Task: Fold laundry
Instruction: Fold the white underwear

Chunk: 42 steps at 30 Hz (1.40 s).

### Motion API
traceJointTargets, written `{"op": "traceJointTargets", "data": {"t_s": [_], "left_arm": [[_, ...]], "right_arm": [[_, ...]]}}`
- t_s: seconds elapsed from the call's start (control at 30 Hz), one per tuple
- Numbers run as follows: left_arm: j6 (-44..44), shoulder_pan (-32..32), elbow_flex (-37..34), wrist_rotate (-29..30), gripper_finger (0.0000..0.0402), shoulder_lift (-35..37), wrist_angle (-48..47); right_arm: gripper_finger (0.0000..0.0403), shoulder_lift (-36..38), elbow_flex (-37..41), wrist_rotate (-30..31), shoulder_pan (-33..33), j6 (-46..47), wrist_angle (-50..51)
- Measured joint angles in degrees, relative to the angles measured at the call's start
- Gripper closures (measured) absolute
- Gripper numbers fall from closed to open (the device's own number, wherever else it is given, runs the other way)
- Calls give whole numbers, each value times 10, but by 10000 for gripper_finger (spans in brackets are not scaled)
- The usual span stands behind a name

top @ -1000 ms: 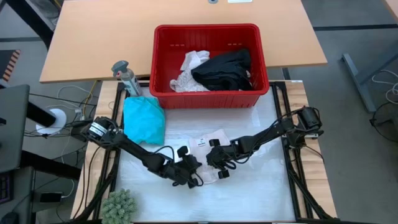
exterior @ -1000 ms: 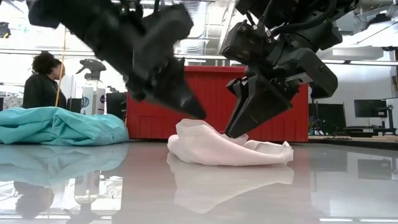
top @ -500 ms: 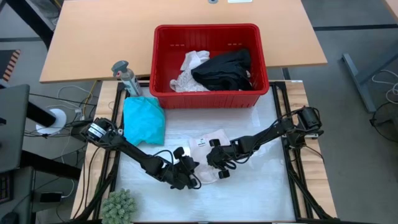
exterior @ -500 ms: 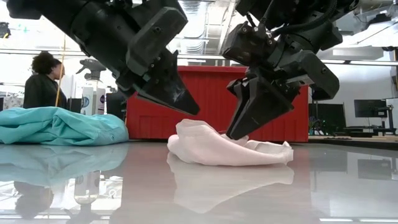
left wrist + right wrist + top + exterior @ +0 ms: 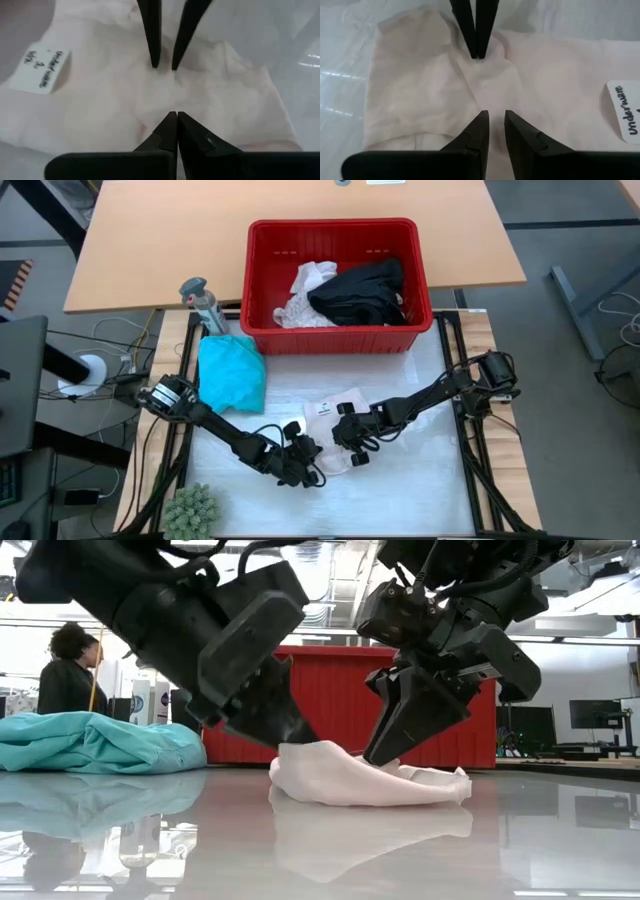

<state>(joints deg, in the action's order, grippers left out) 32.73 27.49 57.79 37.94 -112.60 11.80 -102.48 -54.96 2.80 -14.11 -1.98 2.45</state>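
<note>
A cream garment (image 5: 332, 411) with a white label (image 5: 42, 68) lies bunched at the middle of the table, its bottom flat on the surface (image 5: 360, 782). My right gripper (image 5: 495, 114) stands on the garment's middle, its fingers nearly shut. My left gripper (image 5: 173, 116), shut, comes slanting down at the garment's raised near-left fold (image 5: 300, 750); its tips (image 5: 305, 737) are at the fold's top. A teal garment (image 5: 232, 372) lies on the table at the left. My left gripper's shut fingertips (image 5: 303, 733) meet the top of the raised fold, slanting down from the table's left. Whether they press the cloth or stand just over it, I cannot tell. My right gripper holds its two fingertips a little apart at the garment's middle, slanting down from the right. The garment stays on the table, slack.
A red basket (image 5: 340, 337) at the far side holds a white garment (image 5: 305, 288) and a black one (image 5: 362, 290). A spray bottle (image 5: 203, 302) stands far left, a green fuzzy plant (image 5: 190, 510) near left. A person (image 5: 68, 670) stands beyond the table.
My left gripper, still shut, has come down from above the cream garment until its tips reach the raised fold. My right gripper and the garment have kept still.
</note>
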Motion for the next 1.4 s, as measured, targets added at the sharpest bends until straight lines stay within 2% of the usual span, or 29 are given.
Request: {"op": "traceJointTargets", "data": {"t_s": [0.37,0.67,0.87,1.03,1.23,1.4], "left_arm": [[8,0,2,-5,401,0,7],[6,-1,1,-15,401,0,10],[-3,-1,1,-25,401,1,10],[-59,-2,14,-7,401,35,6],[-155,-15,41,33,402,68,8],[-201,-36,47,30,401,70,9]], "right_arm": [[315,6,0,1,5,-15,7],[315,63,0,5,13,-13,42],[315,77,-1,90,40,94,160],[315,77,0,100,73,145,224],[314,76,0,84,102,175,241],[282,76,0,74,133,200,274]]}}
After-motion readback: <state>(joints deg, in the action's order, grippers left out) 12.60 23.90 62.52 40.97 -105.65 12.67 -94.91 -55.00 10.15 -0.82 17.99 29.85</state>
